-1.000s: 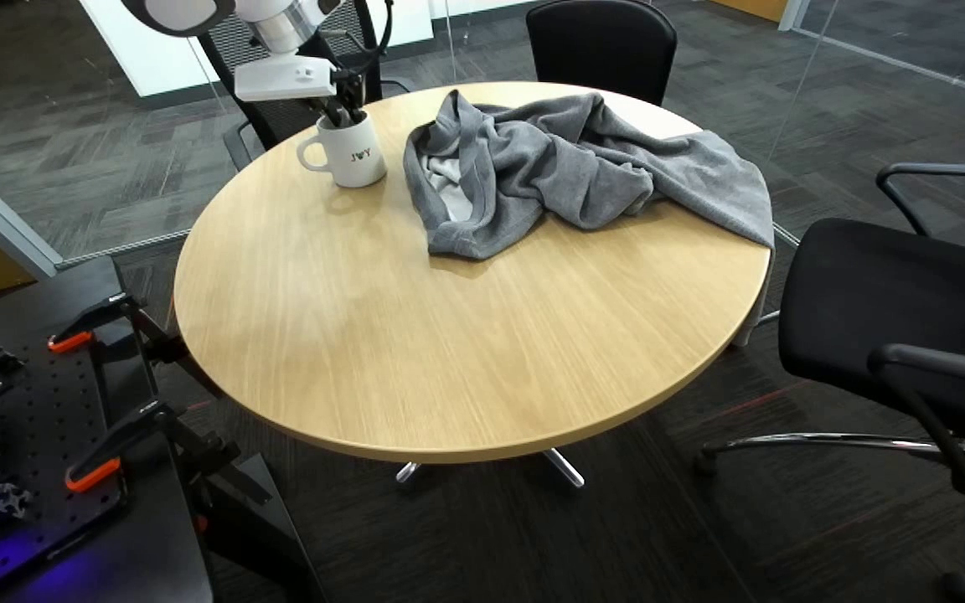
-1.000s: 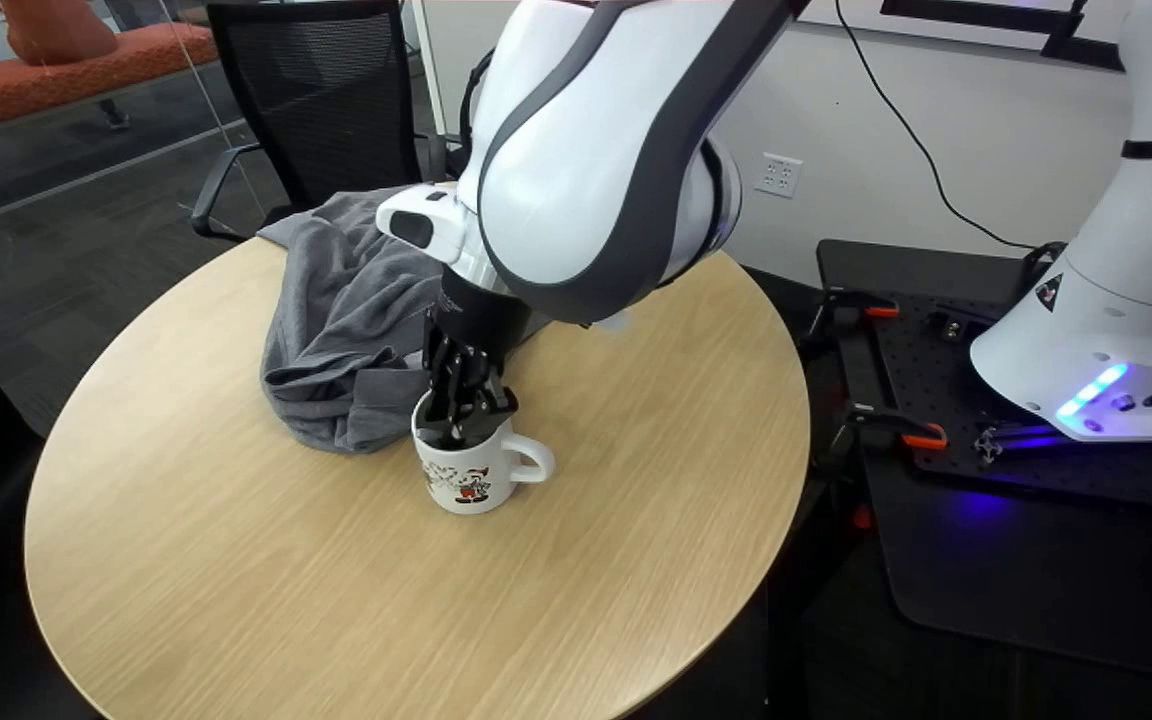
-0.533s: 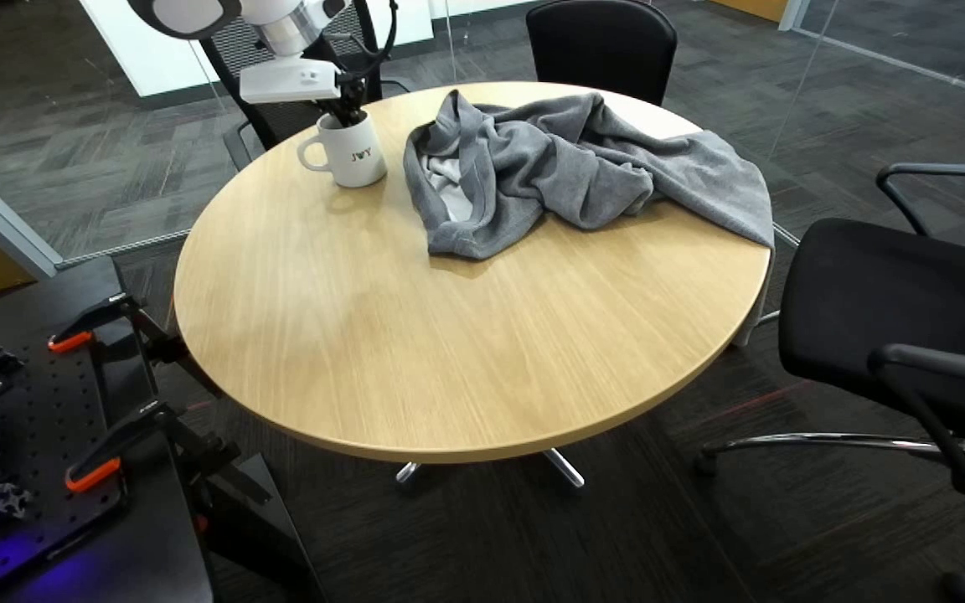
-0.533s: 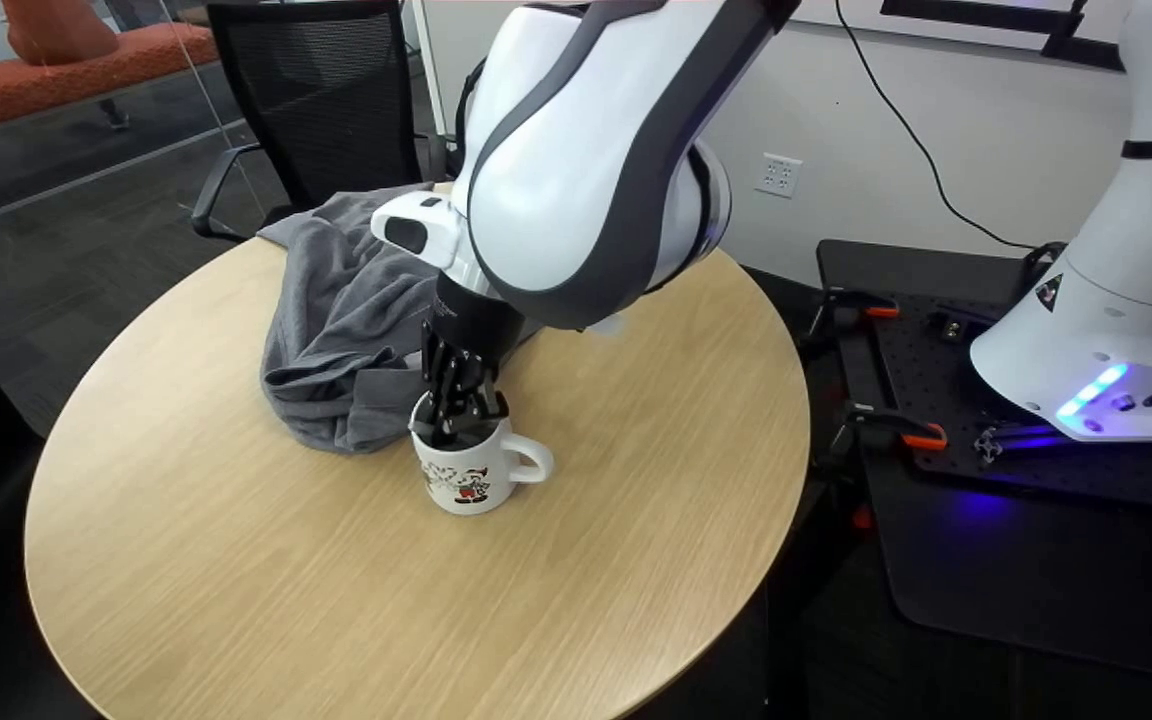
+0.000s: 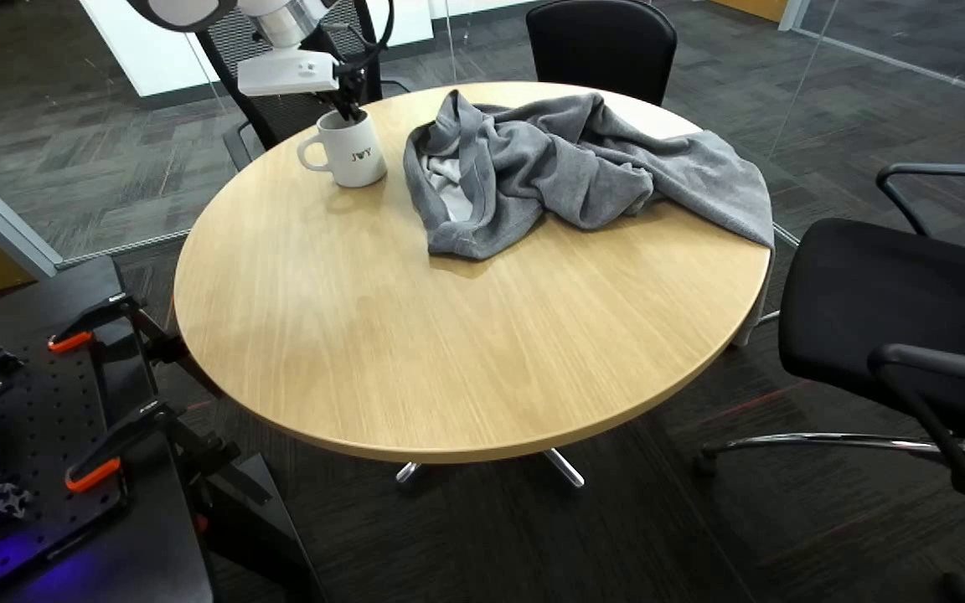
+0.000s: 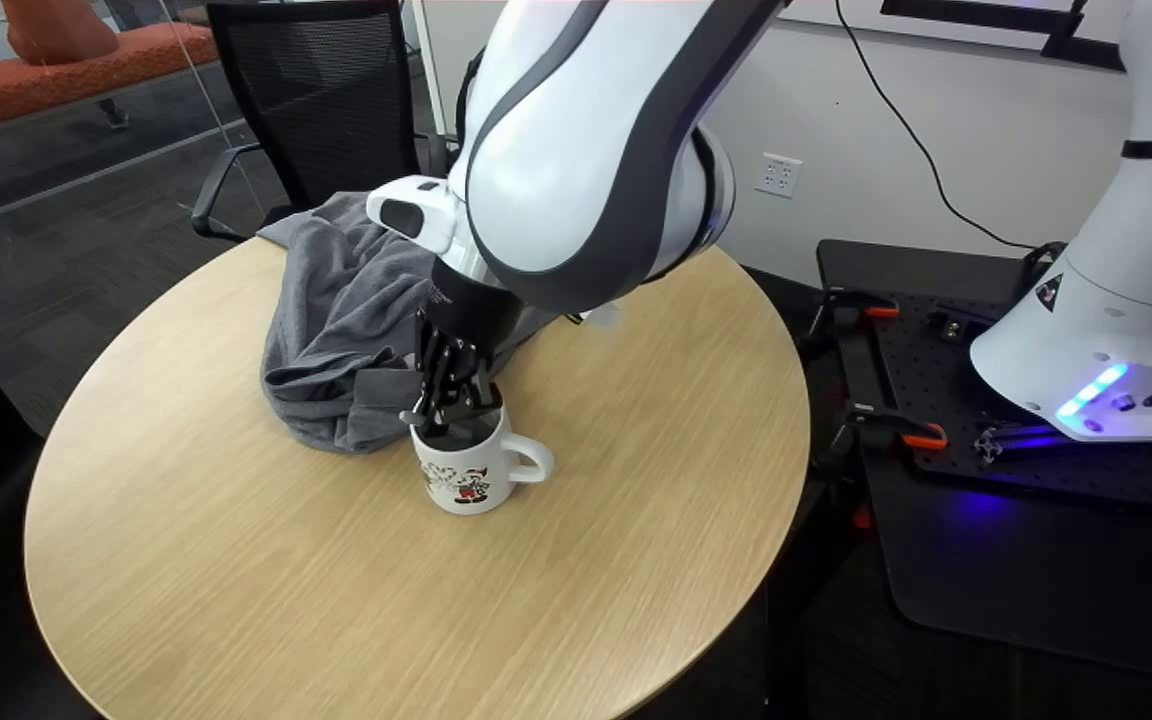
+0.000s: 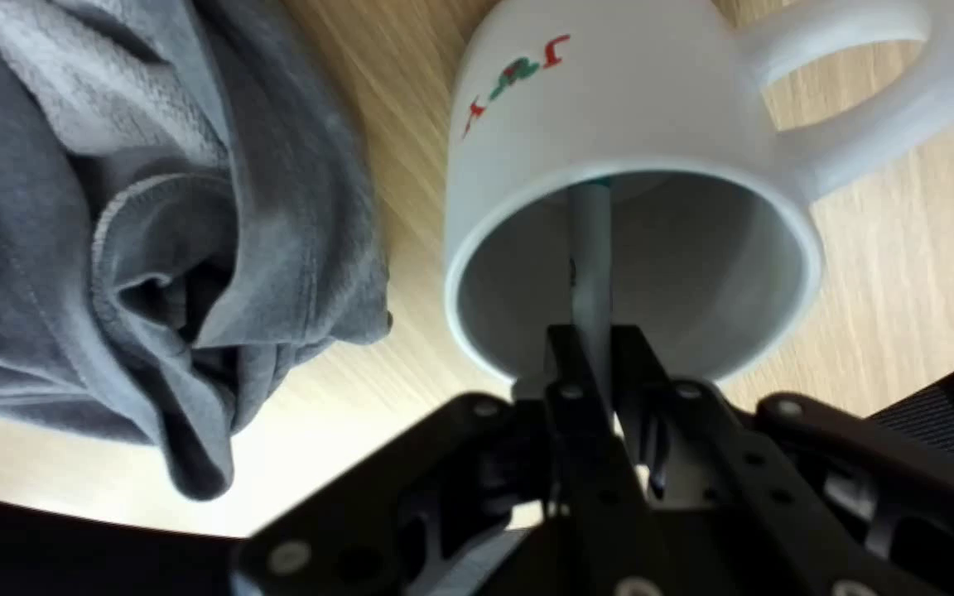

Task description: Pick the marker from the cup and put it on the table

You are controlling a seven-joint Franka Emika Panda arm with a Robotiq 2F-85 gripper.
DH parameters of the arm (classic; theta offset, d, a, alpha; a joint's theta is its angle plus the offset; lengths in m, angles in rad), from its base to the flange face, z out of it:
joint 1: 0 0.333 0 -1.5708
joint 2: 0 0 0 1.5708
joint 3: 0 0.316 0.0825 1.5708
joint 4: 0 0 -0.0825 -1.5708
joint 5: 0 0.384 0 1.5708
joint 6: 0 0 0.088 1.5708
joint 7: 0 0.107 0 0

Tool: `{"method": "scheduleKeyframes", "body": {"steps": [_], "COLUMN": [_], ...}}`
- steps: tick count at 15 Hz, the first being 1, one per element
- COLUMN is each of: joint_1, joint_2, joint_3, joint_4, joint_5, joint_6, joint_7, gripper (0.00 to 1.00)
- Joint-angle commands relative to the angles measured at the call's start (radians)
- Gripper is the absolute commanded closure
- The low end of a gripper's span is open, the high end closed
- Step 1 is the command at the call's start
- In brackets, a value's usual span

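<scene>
A white mug (image 5: 354, 151) stands upright on the round wooden table (image 5: 466, 352), and also shows in an exterior view (image 6: 466, 478) and the wrist view (image 7: 609, 108). A pale grey marker (image 7: 591, 257) with a bit of teal at its far end stands inside the mug in the wrist view. My gripper (image 7: 597, 343) points down at the mug's mouth, its fingers shut on the marker's upper part. The gripper also shows in both exterior views (image 5: 348, 115) (image 6: 451, 418), with its fingertips at the mug's rim. The marker is hidden in the exterior views.
A crumpled grey garment (image 5: 566, 159) lies on the table beside the mug, close to the gripper. The mug's handle (image 6: 531, 460) sticks out on the side away from the garment. Chairs (image 5: 901, 310) stand around the table.
The fingers have drawn closer together since a second ago. In the last half second the gripper has risen slightly at the mug's mouth. The mug and garment have not moved.
</scene>
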Motion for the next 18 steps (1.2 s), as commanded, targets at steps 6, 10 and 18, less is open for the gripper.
{"method": "scheduleKeyframes", "body": {"steps": [6, 10, 18], "joint_1": [-0.003, 0.017, -0.032], "joint_2": [-0.201, -0.305, -0.501], "joint_3": [0.084, 0.070, 0.098], "joint_4": [-0.161, -0.272, -0.481], "joint_5": [0.106, 0.107, 0.010], "joint_6": [0.184, 0.286, 0.451], "joint_7": [-0.032, -0.005, 0.187], "gripper": [0.97, 0.97, 0.97]}}
